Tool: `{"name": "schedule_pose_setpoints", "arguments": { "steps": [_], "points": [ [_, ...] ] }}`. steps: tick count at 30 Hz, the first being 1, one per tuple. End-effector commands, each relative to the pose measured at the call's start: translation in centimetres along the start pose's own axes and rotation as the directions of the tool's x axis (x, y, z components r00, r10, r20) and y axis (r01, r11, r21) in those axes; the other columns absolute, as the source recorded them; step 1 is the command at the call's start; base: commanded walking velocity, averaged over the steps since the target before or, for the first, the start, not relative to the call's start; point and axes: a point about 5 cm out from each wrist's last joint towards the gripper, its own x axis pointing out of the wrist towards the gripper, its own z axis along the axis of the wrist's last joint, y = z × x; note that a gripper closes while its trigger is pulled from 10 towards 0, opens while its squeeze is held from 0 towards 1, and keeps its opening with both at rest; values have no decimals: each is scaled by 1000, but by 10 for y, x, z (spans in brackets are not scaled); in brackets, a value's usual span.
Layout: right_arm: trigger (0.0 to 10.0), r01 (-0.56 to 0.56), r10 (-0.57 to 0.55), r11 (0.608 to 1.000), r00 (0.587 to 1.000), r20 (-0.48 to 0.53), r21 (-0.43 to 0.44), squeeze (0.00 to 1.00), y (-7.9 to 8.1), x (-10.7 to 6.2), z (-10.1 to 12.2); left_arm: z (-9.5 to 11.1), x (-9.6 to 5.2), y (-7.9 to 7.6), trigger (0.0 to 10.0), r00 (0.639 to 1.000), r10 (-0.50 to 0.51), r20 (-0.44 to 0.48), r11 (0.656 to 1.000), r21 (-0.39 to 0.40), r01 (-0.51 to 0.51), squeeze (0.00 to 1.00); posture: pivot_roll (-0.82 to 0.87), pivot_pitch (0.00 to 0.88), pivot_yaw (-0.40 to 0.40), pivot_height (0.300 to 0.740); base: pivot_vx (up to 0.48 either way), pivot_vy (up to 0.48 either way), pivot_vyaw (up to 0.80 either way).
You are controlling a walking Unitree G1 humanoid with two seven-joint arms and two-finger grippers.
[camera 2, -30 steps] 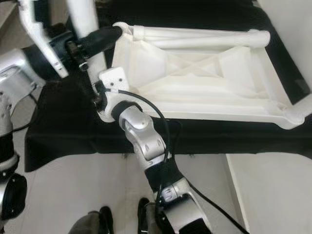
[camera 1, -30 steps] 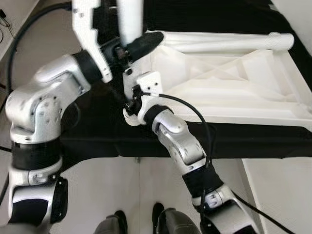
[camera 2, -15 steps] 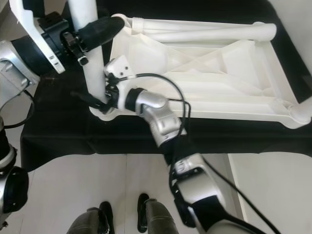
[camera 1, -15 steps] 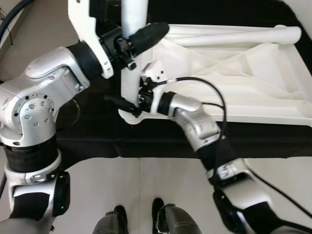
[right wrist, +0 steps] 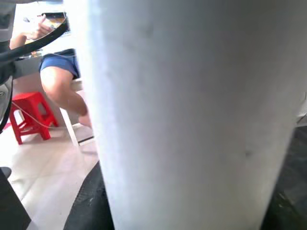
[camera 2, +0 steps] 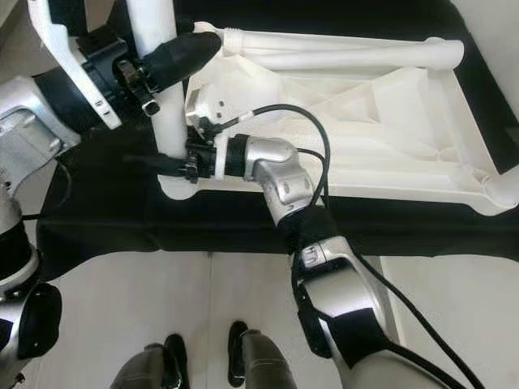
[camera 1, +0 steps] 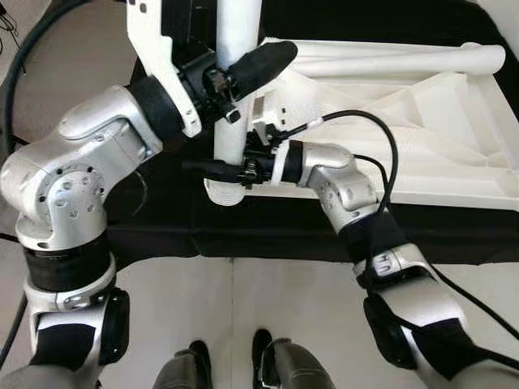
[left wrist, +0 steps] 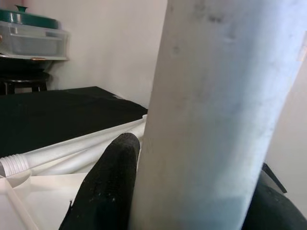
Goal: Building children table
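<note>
White table leg (right wrist: 192,110) close between black fingers (right wrist: 88,206)

Silver, rounded shells on the left arm (camera 1: 77,178), small screws dotting its big joint, black bands between segments. A white bracket leads into the left pincer (camera 1: 243,69) and its long black fingers. The right arm (camera 2: 280,182) is slimmer, silver with black collars, a black cable (camera 2: 312,134) looping off at twelve o'clock. Dark feet (camera 1: 263,348) at six o'clock.
</note>
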Motion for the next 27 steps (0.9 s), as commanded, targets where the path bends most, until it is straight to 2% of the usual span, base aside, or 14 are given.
{"name": "schedule_pose_setpoints", "arguments": {
  "steps": [1,6,15,16,17,18,19,20,21,22,23,24,25,27],
  "points": [
    [0,-173,174,982,985,7,-80,0,15,42,20,-21,34,-57,0,935,-349,-60,934,-110,341,0,-183,286,-74,740,0,0,0],
    [0,-148,144,984,989,-45,-97,0,10,45,16,-18,46,-59,0,931,-361,-53,930,-100,355,0,-192,286,-76,740,0,0,0],
    [0,-131,127,985,991,-36,-112,0,7,47,19,-15,63,-61,0,934,-356,-35,932,-86,352,0,-194,283,-78,740,0,0,0],
    [0,-119,116,986,993,-30,-115,0,6,47,20,-14,69,-59,0,946,-322,-27,945,-75,320,749,-194,279,-82,740,0,0,0],
    [0,-80,79,990,997,-18,-117,0,3,48,22,-14,50,-41,10000,961,-275,-10,960,-65,274,1000,-195,281,-83,740,0,0,0],
    [0,-80,79,990,997,-18,-117,0,3,48,22,-14,50,-41,10000,961,-275,-10,960,-65,274,1000,-195,281,-83,740,0,0,0],
    [0,-31,30,992,1000,-5,-120,0,-1,49,24,-13,24,-20,10000,976,-219,11,973,-66,219,1000,-193,284,-84,740,0,0,0],
    [0,-31,30,992,1000,-5,-120,0,-1,49,24,-13,24,-20,10000,976,-219,11,973,-66,219,1000,-193,284,-84,740,0,0,0],
    [0,18,-17,993,1000,13,-116,0,-5,49,26,-11,2,-5,10000,986,-166,32,984,-65,168,1000,-192,280,-82,740,0,0,0],
    [0,18,-17,993,1000,13,-116,0,-5,49,26,-11,2,-5,10000,986,-166,32,984,-65,168,1000,-192,280,-82,740,0,0,0],
    [0,60,-57,992,998,29,-114,0,-8,49,28,-8,-12,4,10000,990,-132,47,989,-63,135,1000,-194,278,-82,740,0,0,0],
    [0,60,-57,992,998,29,-114,0,-8,49,28,-8,-12,4,10000,990,-132,47,989,-63,135,1000,-194,278,-82,740,0,0,0],
    [0,148,-143,984,988,58,-103,0,-15,47,32,-3,-25,16,10000,995,-56,80,996,-60,61,1000,-193,279,-82,740,0,0,0],
    [0,200,-194,975,978,74,-93,0,-20,45,34,0,-30,22,10000,995,-15,97,998,-56,21,1000,-192,279,-83,740,0,0,0]
  ]
}}
